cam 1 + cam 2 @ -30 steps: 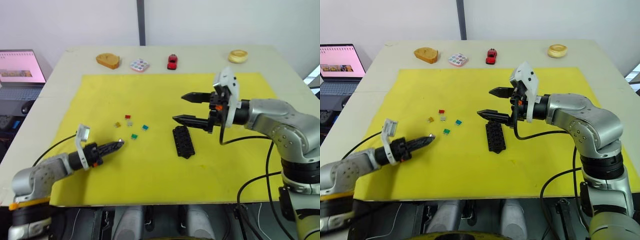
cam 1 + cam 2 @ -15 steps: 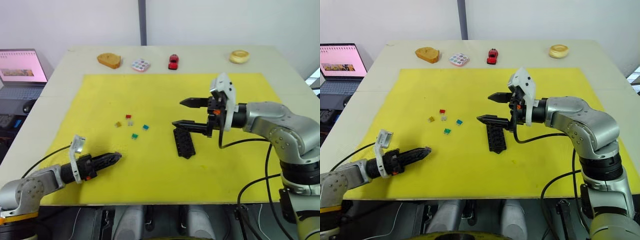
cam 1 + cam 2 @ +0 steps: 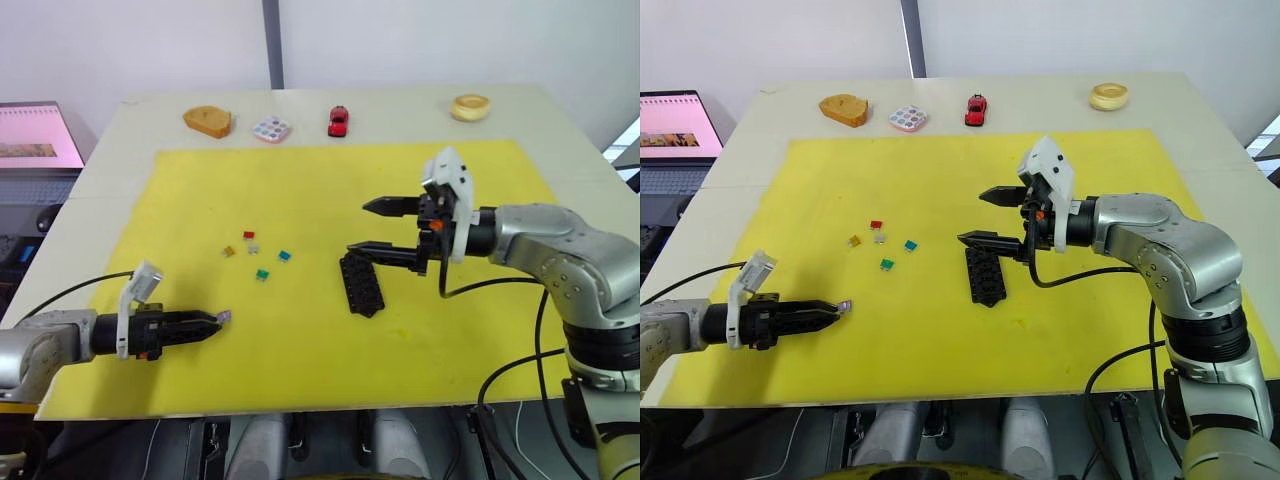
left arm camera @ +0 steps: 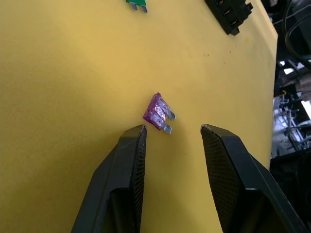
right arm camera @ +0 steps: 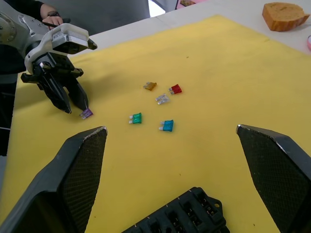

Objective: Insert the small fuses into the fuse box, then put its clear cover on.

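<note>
Swinging low and outward, the left pincer [image 3: 212,322] now lies nearly flat over the yellow mat [image 3: 330,190], pointing toward three o'clock, while the right pincer [image 3: 372,226] has hardly shifted above the fuse box [image 3: 361,285]. A purple fuse [image 4: 158,113] lies on the mat just ahead of the left fingertips [image 4: 135,136], which stand apart with the fuse not yet between them. In the left wrist view its flat body slants, blades pointing away toward the right finger, so the coming closure would need the fingers either side of the plastic body, I judge. The left arm is clearly the nearer one.

Four more small fuses, red [image 3: 248,235], grey [image 3: 253,247], teal [image 3: 284,256] and green [image 3: 262,273], plus an orange one [image 3: 228,251], lie scattered at about one o'clock from the left pincer, well apart from it. The right pincer hangs wide open, empty, just above the box's far end. Nothing blocks the path between purple fuse and box.

Along the worktop [image 3: 400,105] far edge sit a wooden piece [image 3: 207,121], a dotted tray [image 3: 270,129], a red toy car [image 3: 338,121] and a pale ring [image 3: 470,106].
</note>
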Motion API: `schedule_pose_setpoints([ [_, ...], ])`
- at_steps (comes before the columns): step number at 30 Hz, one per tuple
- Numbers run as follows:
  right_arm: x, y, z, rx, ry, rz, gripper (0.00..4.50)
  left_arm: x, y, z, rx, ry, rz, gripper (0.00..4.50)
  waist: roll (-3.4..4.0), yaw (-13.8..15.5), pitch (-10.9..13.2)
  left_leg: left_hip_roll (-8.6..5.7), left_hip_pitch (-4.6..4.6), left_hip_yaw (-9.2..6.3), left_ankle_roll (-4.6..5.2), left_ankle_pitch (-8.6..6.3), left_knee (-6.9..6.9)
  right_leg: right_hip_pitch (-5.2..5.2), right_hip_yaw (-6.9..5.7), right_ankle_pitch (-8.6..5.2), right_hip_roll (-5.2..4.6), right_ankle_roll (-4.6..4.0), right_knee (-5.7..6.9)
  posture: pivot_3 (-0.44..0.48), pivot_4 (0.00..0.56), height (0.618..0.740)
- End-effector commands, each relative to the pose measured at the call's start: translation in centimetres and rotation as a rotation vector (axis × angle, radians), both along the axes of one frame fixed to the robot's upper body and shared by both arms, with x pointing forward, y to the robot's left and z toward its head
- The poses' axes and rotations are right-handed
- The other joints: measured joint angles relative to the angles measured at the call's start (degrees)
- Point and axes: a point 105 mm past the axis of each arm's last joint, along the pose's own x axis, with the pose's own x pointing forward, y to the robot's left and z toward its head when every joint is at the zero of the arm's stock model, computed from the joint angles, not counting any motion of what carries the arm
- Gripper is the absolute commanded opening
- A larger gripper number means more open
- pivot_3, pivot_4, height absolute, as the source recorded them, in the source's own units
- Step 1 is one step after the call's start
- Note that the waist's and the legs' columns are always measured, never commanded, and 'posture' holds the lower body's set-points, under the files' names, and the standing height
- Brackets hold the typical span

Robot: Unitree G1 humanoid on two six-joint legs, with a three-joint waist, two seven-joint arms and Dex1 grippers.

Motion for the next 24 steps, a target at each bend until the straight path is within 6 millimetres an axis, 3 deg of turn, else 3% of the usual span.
schedule_pose_setpoints([
  [1, -0.4, 0.0, 1.0, 0.001, -0.052, 0.005, 4.50, 0.2, -0.4, -0.4, -0.014, -0.003, 0.013, 1.85, 0.00, 0.11, 0.00, 0.00, 0.00, 0.01, 0.00, 0.00, 0.01, 0.01, -0.16, 0.03, -0.12, 0.04, 0.01, 0.000, 0.150, 0.740],
  [11, -0.1, -0.3, 1.1, -0.004, -0.058, -0.012, 4.50, -0.3, -1.8, -1.7, -0.086, 0.045, 0.054, 1.85, 0.00, 1.31, -0.01, -0.02, 0.03, 0.03, 0.00, 0.00, 0.09, 0.08, -0.22, 0.12, -0.17, 0.10, 0.01, 0.000, 0.150, 0.740],
  [14, 0.1, -0.3, 1.2, -0.005, -0.060, -0.017, 4.50, -0.1, -1.6, -1.9, -0.089, 0.047, 0.077, 1.05, -0.01, 1.25, -0.01, -0.02, 0.02, 0.06, 0.01, 0.00, 0.09, 0.08, -0.22, 0.12, -0.17, 0.09, 0.00, 0.000, 0.150, 0.740],
  [16, 0.1, -0.4, 1.2, -0.006, -0.062, -0.021, 4.50, -0.1, -1.6, -2.0, -0.098, 0.052, 0.086, 0.04, -0.01, 1.24, -0.01, -0.02, 0.03, 0.08, 0.01, 0.00, 0.09, 0.07, -0.22, 0.12, -0.18, 0.09, 0.00, 0.000, 0.150, 0.740],
  [24, 0.3, -0.3, 1.2, 0.000, -0.063, -0.021, 4.50, -0.3, -1.5, -1.8, -0.114, 0.054, 0.090, 0.04, -0.01, 1.23, -0.01, -0.02, 0.04, 0.08, 0.01, 0.00, 0.09, 0.07, -0.23, 0.13, -0.18, 0.11, 0.02, 0.000, 0.150, 0.740],
])
